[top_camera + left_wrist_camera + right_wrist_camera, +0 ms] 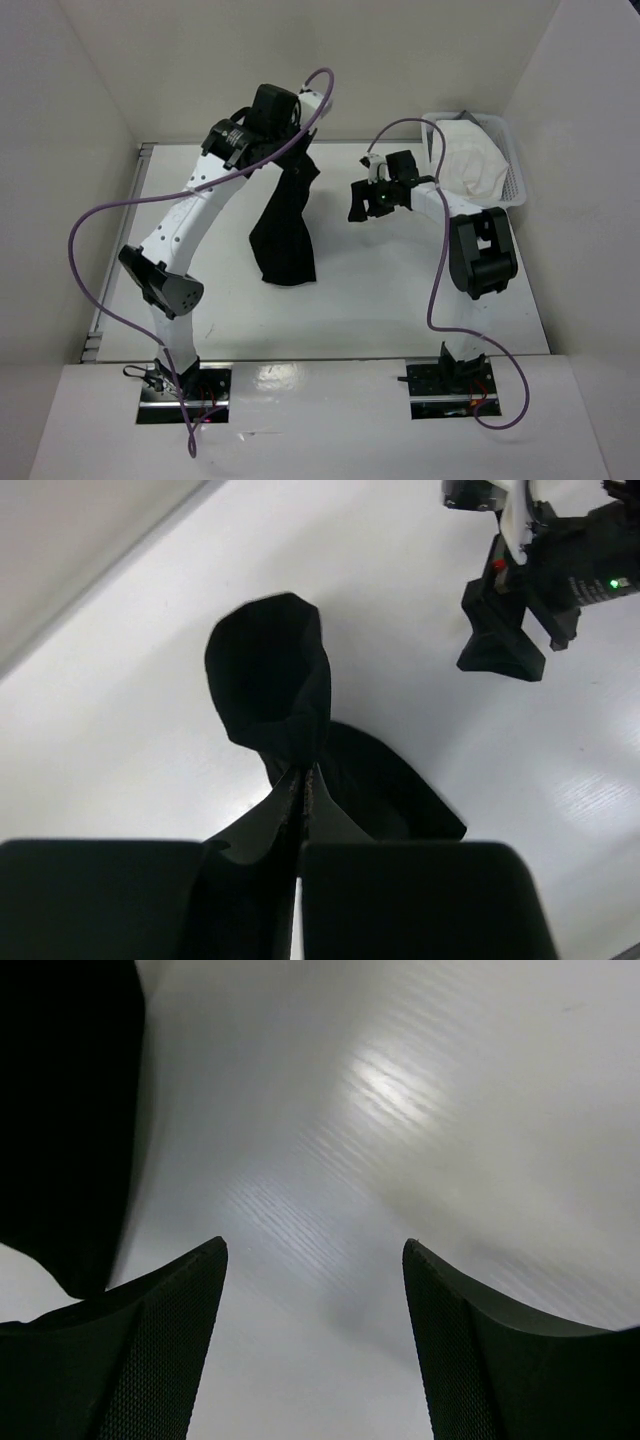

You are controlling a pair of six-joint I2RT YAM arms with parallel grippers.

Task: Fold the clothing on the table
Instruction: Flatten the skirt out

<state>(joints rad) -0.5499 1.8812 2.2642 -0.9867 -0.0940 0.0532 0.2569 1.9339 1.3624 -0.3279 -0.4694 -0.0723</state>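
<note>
The black clothing (285,235) hangs in a long bunched strip from my left gripper (297,157), its lower end resting on the white table (390,290). In the left wrist view the left gripper (303,772) is shut on the top of the clothing (270,680), which drapes down below the fingertips. To the right of the garment, apart from it, my right gripper (362,205) hovers over the table. Its jaws stand wide open (315,1250) with only bare table between them. The clothing (65,1110) fills the left edge of the right wrist view.
A white mesh basket (512,178) holding a white cloth (468,155) sits at the back right corner. White walls close in the table on the left, back and right. Purple cables loop from both arms.
</note>
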